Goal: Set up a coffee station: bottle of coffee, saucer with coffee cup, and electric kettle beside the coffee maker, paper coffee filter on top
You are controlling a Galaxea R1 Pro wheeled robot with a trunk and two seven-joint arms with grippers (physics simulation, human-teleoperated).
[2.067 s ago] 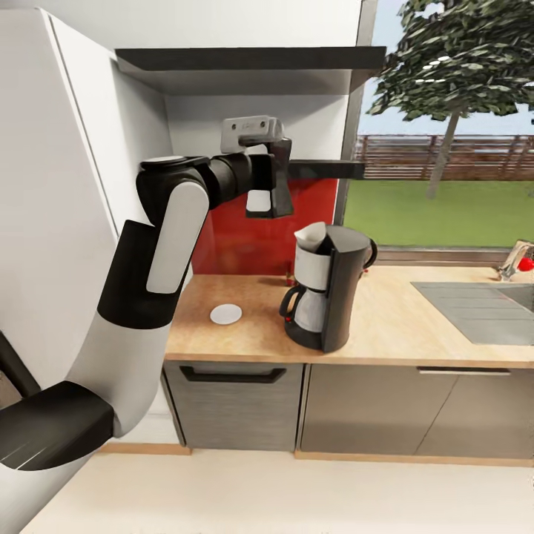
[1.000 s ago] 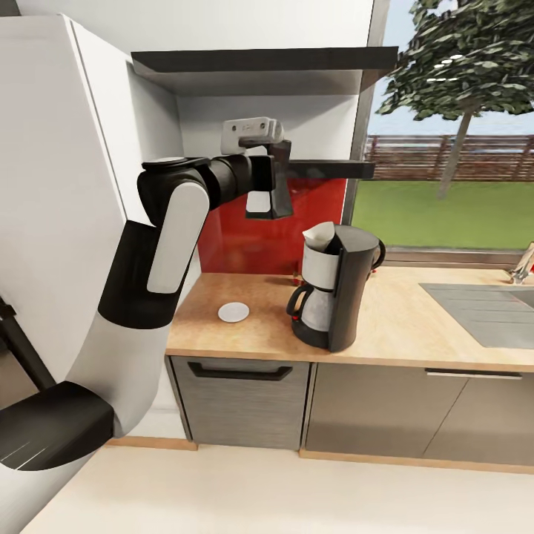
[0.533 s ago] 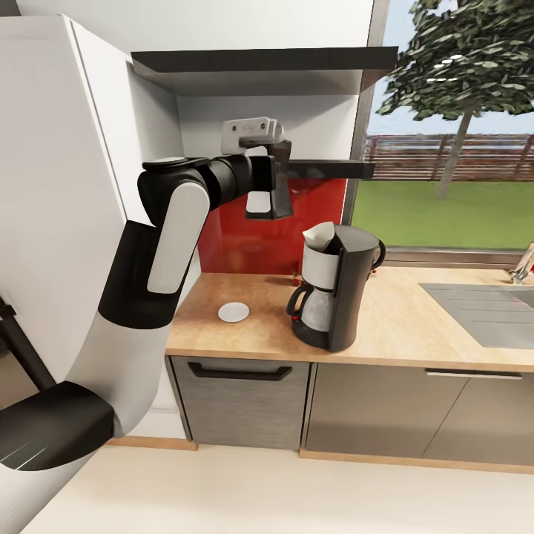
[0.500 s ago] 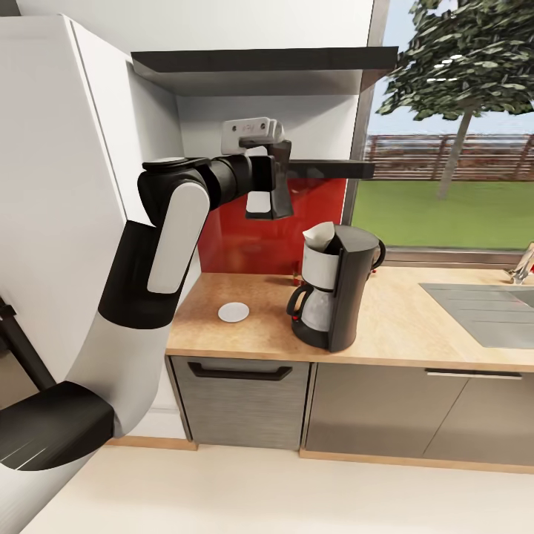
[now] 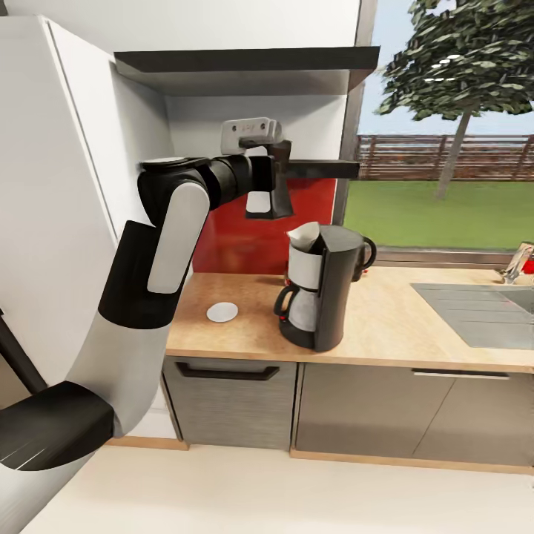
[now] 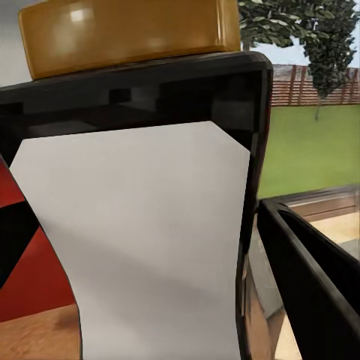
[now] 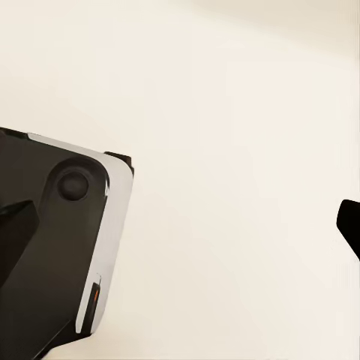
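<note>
The left gripper (image 5: 268, 194) hangs high above the counter (image 5: 386, 326), level with the thin black kitchen shelf (image 5: 322, 168), and its jaws are clamped on the bottle of coffee (image 6: 142, 232). The left wrist view shows the white label pressed between the dark fingers (image 6: 251, 187), with the yellow cap standing clear of them. That mid-body grip keeps the bottle upright for the carry.

Below the jaws and slightly to their right stands the coffee maker (image 5: 322, 297), with the paper coffee filter (image 5: 304, 236) already poking out of its top. The saucer (image 5: 222, 312) lies bare on the counter below the jaws, to the left of the machine and a little apart from it.

The open stretch of wood between saucer and machine looks like the natural landing spot. Something small and dark sits behind the machine, too hidden to identify.

The right gripper's jaws cannot be judged; the right wrist view gives pale floor and part of the robot's base (image 7: 52, 255).
</note>
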